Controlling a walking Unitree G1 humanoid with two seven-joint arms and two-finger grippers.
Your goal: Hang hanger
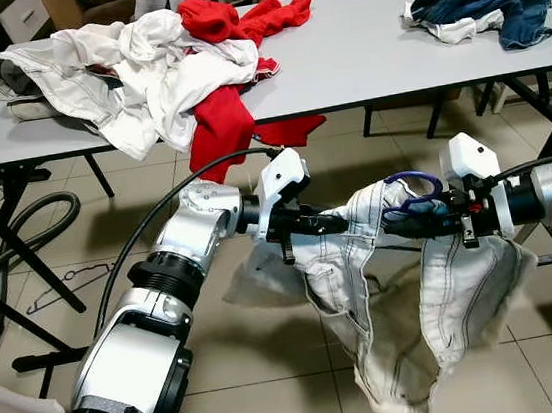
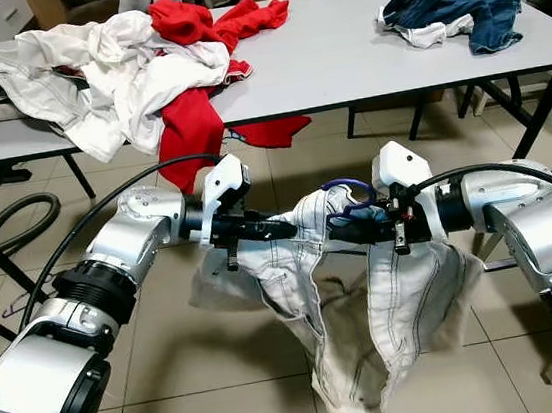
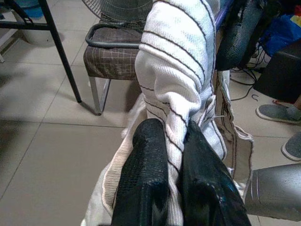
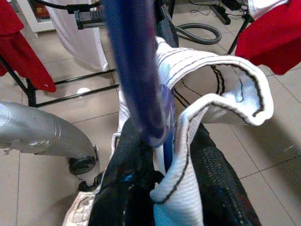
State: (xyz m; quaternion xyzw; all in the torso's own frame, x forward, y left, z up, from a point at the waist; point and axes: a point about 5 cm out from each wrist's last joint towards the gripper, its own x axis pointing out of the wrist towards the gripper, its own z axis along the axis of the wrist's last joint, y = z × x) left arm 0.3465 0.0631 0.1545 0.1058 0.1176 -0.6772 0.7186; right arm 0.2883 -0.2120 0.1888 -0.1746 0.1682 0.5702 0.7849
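Both arms reach inward. The left gripper (image 1: pixel 334 224) jaws clench the white stitched cloth (image 1: pixel 391 323). The right gripper (image 1: pixel 409 220) jaws clench cloth and blue plastic hanger (image 1: pixel 417 189).

Long grey table (image 1: pixel 358 55): a heap of white and red clothes (image 1: pixel 153 65) spills over its front-left edge, and crumpled blue denim garments (image 1: pixel 478 5) sit near the far-right corner.

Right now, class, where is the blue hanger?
The blue hanger is in front of the robot, below the table, its hook poking up from the white garment held between the left gripper and right gripper.
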